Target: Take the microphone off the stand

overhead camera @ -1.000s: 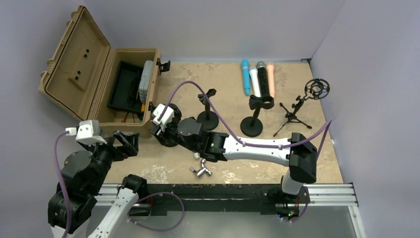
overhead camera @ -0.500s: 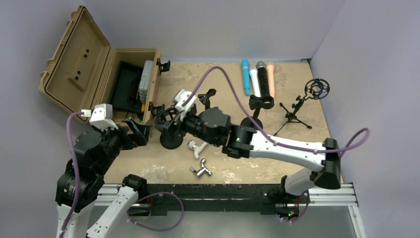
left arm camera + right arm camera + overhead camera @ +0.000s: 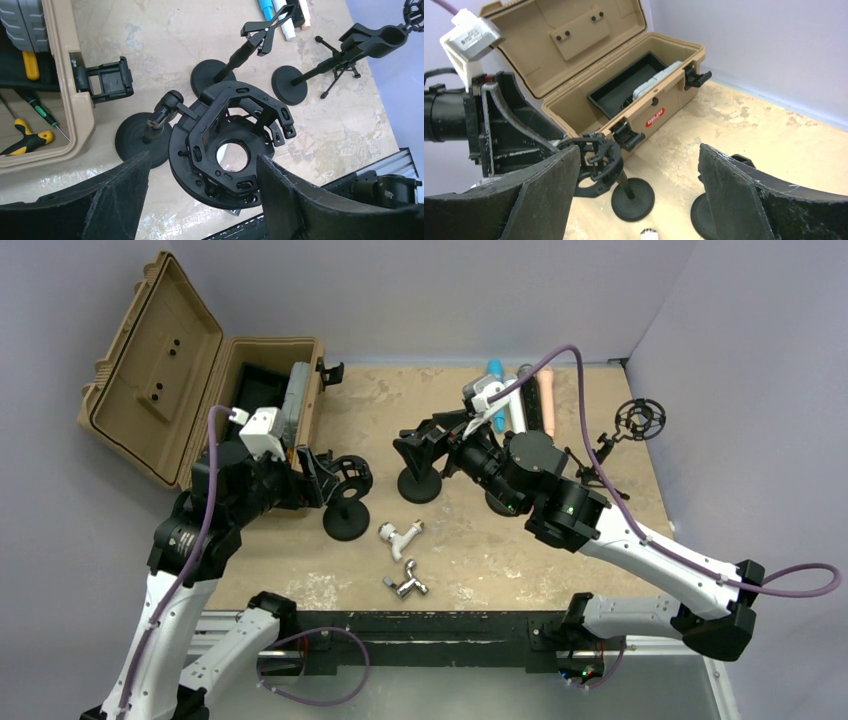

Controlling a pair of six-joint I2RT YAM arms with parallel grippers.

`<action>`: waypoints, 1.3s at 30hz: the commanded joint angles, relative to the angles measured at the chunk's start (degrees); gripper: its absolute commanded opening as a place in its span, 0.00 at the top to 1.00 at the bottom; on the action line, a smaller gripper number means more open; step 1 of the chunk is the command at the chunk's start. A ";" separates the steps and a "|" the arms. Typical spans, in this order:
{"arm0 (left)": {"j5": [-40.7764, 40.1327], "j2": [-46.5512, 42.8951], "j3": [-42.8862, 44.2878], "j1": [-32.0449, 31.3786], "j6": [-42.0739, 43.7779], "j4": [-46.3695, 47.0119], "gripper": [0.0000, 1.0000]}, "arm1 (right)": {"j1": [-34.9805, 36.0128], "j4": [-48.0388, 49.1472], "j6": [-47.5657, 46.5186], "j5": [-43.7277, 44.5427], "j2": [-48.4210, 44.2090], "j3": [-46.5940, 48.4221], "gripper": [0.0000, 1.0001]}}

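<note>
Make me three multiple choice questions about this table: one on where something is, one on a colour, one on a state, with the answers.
1. The microphones lie on the table: A at its near edge; B at its far edge; C at its left edge.
2. The case is: A red; B tan; C blue.
3. The right gripper is: A shut tight; B shut on a microphone; C open, gripping nothing.
Answers: 1 B, they lie side by side at the back. 2 B, its lid and body are tan. 3 C, its fingers stand wide apart.
</note>
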 commanded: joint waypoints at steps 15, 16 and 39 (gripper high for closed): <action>-1.42 7.41 7.07 5.77 -3.08 3.31 0.00 | 0.00 -0.25 1.03 0.68 -2.74 -4.16 0.13; 1.09 7.95 6.76 7.77 -3.85 4.05 0.00 | 0.00 -0.23 1.02 0.71 -3.17 -4.41 0.13; 16.44 -0.29 -19.28 22.03 -20.77 21.97 0.16 | -0.09 1.38 1.12 -0.27 -2.35 -4.96 0.14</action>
